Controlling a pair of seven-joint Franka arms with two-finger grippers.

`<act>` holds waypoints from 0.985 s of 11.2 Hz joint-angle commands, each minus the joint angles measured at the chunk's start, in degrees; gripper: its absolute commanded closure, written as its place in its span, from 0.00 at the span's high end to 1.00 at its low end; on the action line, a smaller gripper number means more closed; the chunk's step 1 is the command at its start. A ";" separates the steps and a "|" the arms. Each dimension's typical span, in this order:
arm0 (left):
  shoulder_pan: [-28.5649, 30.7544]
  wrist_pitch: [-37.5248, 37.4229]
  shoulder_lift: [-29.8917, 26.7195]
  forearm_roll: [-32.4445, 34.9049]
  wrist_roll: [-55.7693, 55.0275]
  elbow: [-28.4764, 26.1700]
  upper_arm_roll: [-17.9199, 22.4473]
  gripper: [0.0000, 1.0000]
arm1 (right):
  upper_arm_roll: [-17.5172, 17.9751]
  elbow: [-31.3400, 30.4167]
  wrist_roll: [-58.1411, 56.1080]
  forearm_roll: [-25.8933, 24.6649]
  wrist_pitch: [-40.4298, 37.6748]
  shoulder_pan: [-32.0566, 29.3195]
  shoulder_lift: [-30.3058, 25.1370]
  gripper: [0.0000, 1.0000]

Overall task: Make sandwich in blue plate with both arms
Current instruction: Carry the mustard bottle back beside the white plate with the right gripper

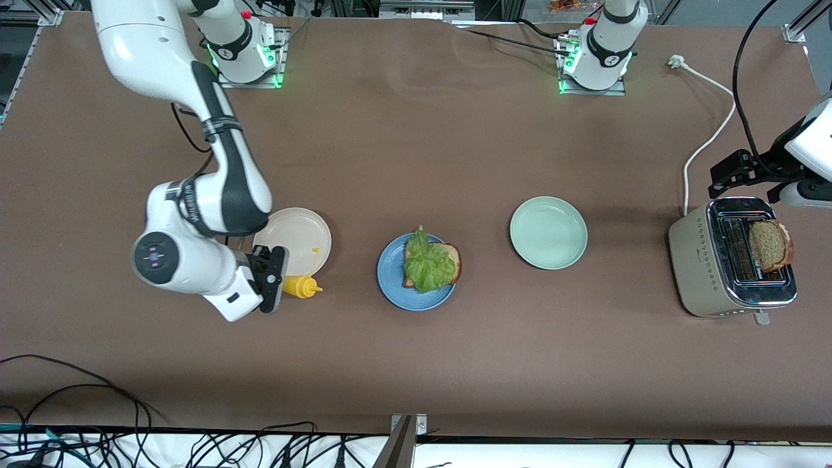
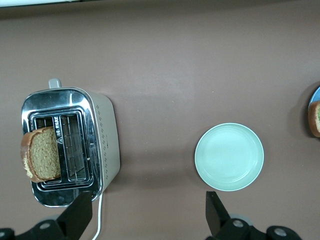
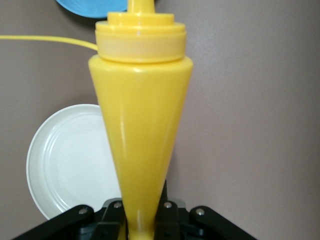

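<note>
Right hand (image 1: 281, 276) clenched around a yellow squeeze bottle (image 1: 300, 286), lifted and tipped on its side, nozzle aimed toward the blue plate (image 1: 391, 284). Over the brown surface (image 1: 416, 364) beside the beige plate (image 1: 300, 235), at the right arm's end. In the right wrist view, bottle (image 3: 140, 135) filling the middle of the picture, fingers (image 3: 165, 207) pinching its narrow base, beige plate (image 3: 65, 160) below it, a sliver of blue plate (image 3: 90, 9) past the cap.

Blue plate near the middle of the surface, carrying the half-built sandwich (image 1: 430, 261): one brown bread slice (image 1: 452, 259) lying flat, ruffled green lettuce leaf (image 1: 426, 263) spread on top. No second slice on it yet. A thin yellow strap (image 1: 316, 259) on the bottle's cap, seen in front of the beige plate.

Pale green plate (image 1: 548, 232) toward the left arm's end, apart from the blue one. Farther that way, a silver toaster (image 1: 731, 259) with a white cord (image 1: 705, 146), and a second bread slice (image 1: 769, 244) sticking up out of one slot, leaning.

Left hand (image 2: 147, 210) released, fingers (image 2: 215, 207) spread wide, up in the air over bare surface between the toaster (image 2: 75, 145) and the pale green plate (image 2: 229, 156), grasping nothing. Toast (image 2: 42, 160) clear in that wrist view.
</note>
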 commanded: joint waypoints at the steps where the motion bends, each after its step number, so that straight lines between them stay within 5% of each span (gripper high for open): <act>1: 0.02 0.25 0.64 -0.47 0.97 1.19 0.22 1.00 | 5.23 -3.86 -10.21 5.48 -2.98 -8.13 -4.11 0.00; 7: -1.12 -0.19 1.08 -0.39 1.06 1.10 0.49 1.00 | 7.61 -5.09 -31.20 17.59 -12.63 -21.05 -3.87 0.00; 11: -1.91 0.16 3.09 -0.56 1.41 1.27 3.99 1.00 | 15.32 -6.58 -45.10 21.57 -17.75 -34.40 -0.80 0.00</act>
